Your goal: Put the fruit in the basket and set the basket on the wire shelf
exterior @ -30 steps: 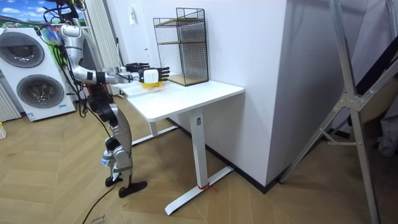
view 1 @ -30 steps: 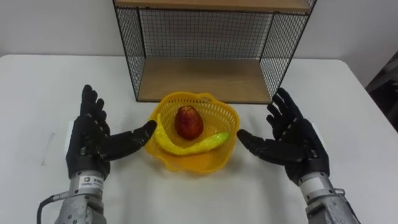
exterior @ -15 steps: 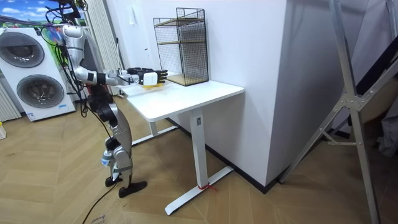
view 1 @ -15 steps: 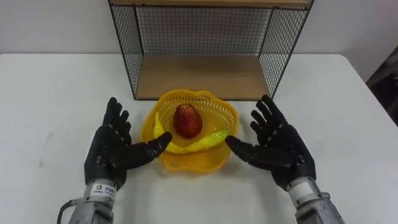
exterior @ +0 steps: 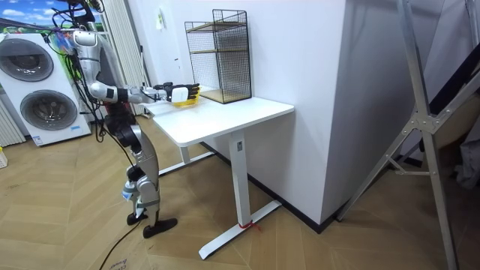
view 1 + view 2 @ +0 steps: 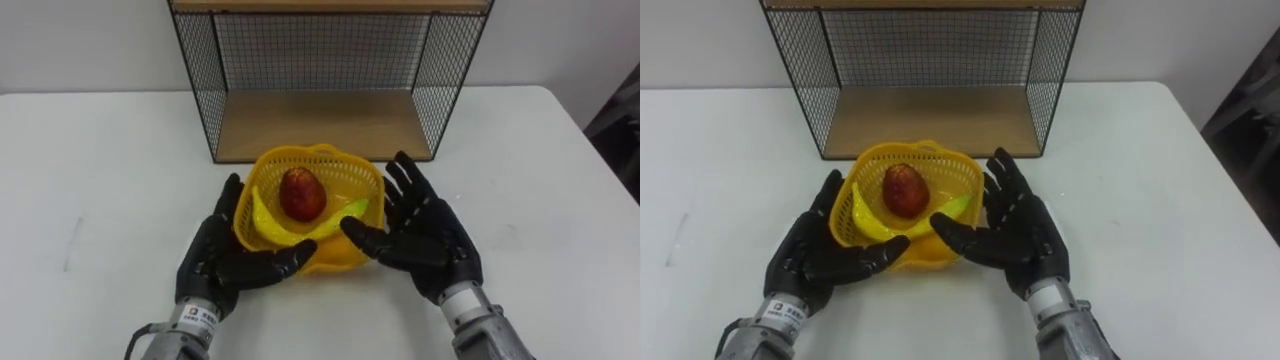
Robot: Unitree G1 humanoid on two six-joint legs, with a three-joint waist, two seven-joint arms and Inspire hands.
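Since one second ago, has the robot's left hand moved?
Yes. The left hand moved right, toward the basket, which sits unmoved before the wire shelf.

Nothing here can be read as a word, number or sign; a trace of print sits on the small white tag (image 6: 200, 318) at the wrist below the left hand (image 6: 215, 262), at the near left of the scene; its dark marks are too small to make out.
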